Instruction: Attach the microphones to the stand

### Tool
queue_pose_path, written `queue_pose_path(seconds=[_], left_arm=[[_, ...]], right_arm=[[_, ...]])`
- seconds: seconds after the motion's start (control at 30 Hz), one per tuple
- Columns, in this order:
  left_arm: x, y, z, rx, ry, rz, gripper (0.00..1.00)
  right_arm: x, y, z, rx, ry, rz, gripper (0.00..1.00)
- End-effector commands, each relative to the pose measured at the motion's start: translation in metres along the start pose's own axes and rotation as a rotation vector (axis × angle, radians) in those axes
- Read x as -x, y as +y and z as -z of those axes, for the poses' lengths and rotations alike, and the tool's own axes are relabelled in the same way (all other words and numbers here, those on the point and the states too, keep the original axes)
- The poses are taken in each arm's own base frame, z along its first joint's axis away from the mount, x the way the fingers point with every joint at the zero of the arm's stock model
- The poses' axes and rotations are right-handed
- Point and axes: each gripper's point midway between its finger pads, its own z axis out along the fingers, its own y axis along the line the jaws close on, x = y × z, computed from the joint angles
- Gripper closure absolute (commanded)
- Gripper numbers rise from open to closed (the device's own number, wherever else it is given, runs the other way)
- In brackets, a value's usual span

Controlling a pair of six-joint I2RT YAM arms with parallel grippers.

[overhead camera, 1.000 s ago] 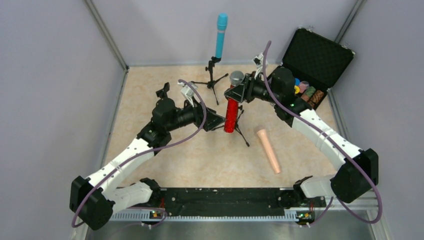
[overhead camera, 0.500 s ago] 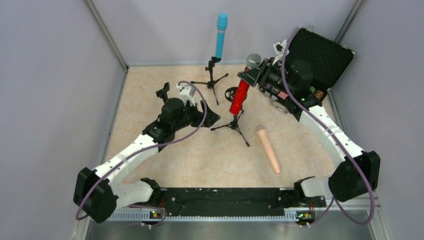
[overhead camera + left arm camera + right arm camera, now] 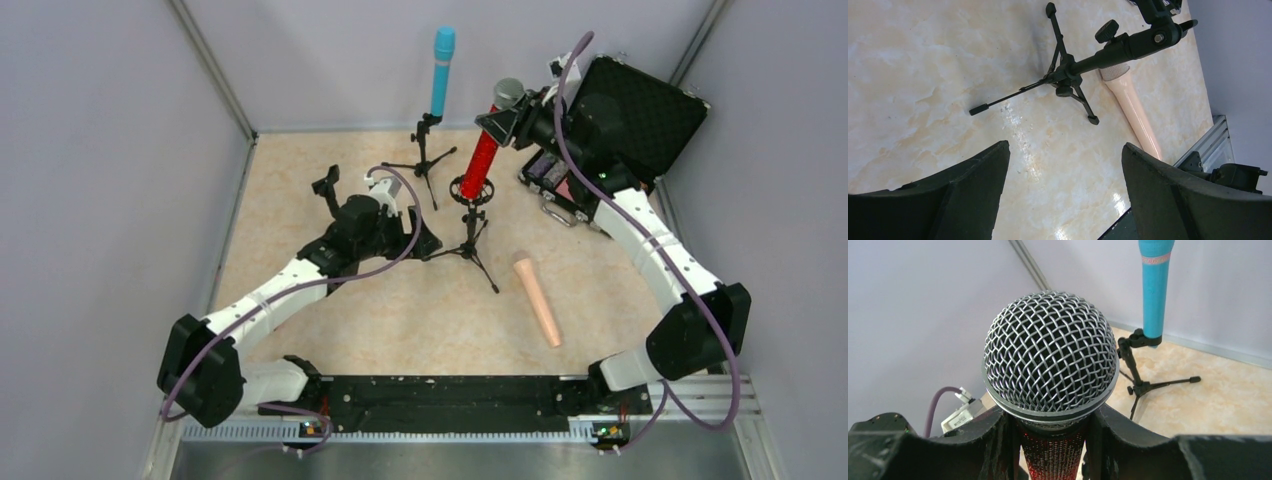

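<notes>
My right gripper [image 3: 498, 126] is shut on the glittery red microphone [image 3: 480, 160] just under its silver mesh head [image 3: 1050, 352]. The microphone is tilted, and its lower end is at the ring clip of the near black tripod stand [image 3: 470, 243]. My left gripper [image 3: 421, 240] is open and empty, low beside that stand's left leg; the left wrist view shows the stand [image 3: 1064, 79] ahead of the fingers. The teal-blue microphone [image 3: 441, 68] stands upright in the far stand [image 3: 424, 152]. The pale peach microphone [image 3: 537, 298] lies on the table and also shows in the left wrist view [image 3: 1133, 107].
An open black case [image 3: 645, 112] sits at the back right, behind my right arm. Grey walls close in the marble-patterned table [image 3: 300, 180] on three sides. The arm bases and a black rail [image 3: 440, 392] run along the near edge.
My right gripper has lifted the red microphone up and back to the right, bringing its lower end to the near stand's clip. My left gripper has drawn back slightly from the stand.
</notes>
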Motion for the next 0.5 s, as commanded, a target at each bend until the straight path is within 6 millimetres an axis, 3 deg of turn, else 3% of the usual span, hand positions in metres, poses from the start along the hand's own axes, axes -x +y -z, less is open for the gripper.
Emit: queue_pose_path(seconds=[0.0,0.47], left_arm=[[0.019,-0.013,0.0,-0.032,-0.034,-0.031,0.14],[0.009,-0.008,-0.004,-0.012,0.019,-0.031,0.14]], right_arm=[[0.039,0.004,-0.009,0.001,-0.087,0.089,1.0],[0.046,-0.019,-0.038,-0.068,-0.05,0.163,1.0]])
